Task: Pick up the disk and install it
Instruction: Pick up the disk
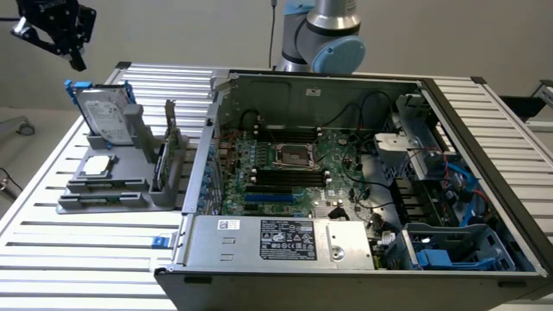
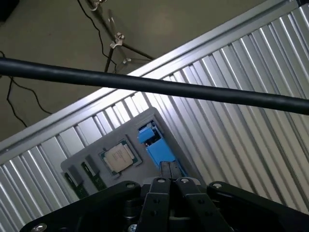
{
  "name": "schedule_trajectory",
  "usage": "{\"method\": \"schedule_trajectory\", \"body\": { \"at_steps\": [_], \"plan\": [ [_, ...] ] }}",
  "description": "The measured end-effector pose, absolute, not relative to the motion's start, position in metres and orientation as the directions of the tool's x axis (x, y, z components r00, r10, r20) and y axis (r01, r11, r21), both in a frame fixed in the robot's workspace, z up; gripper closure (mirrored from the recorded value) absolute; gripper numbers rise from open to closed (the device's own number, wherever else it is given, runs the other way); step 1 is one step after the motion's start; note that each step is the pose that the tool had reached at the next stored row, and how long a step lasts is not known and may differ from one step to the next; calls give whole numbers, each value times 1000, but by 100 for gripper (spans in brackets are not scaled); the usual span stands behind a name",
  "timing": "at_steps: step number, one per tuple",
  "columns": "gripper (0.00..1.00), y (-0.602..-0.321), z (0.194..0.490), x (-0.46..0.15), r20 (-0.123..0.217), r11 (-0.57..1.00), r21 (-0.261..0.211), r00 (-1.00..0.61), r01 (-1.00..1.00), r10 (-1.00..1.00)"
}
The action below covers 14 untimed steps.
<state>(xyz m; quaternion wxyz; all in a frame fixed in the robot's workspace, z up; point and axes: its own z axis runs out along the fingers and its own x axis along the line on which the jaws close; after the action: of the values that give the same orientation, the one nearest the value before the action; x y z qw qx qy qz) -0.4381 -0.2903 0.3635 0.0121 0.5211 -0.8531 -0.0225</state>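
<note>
While the disk (image 1: 105, 115) was kept upright in a slot at the back of the grey holder (image 1: 112, 197), it was not touched by anything. Its white label and its blue carrier were seen in the exterior view. The holder was placed on the slatted table (image 1: 87, 249), at the exterior view's left of the open case (image 1: 346, 194). On the same holder a square chip (image 1: 97, 166) was laid flat in front of the disk, and a thin dark card (image 1: 170, 146) was set upright between the disk and the case wall.

The gripper (image 1: 77, 63) was held in the air above the disk, well apart from it and a little towards the exterior view's left. Its fingers were pressed together and nothing was held between them.

In the wrist view the closed gripper (image 2: 170, 170) was seen over the blue top edge of the disk (image 2: 157, 150), with the chip (image 2: 118, 157) beside it on the holder (image 2: 145, 121). A black cable (image 2: 154, 88) was stretched across this view, over the table (image 2: 251, 96).

Behind the case, a joint of the arm (image 1: 333, 42) was seen.
</note>
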Motion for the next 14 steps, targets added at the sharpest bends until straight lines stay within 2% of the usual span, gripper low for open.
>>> {"method": "schedule_trajectory", "body": {
  "at_steps": [14],
  "plan": [
    [89, -290, 363, -438, -3, 218, 51, -218, -975, -976]
  ]
}}
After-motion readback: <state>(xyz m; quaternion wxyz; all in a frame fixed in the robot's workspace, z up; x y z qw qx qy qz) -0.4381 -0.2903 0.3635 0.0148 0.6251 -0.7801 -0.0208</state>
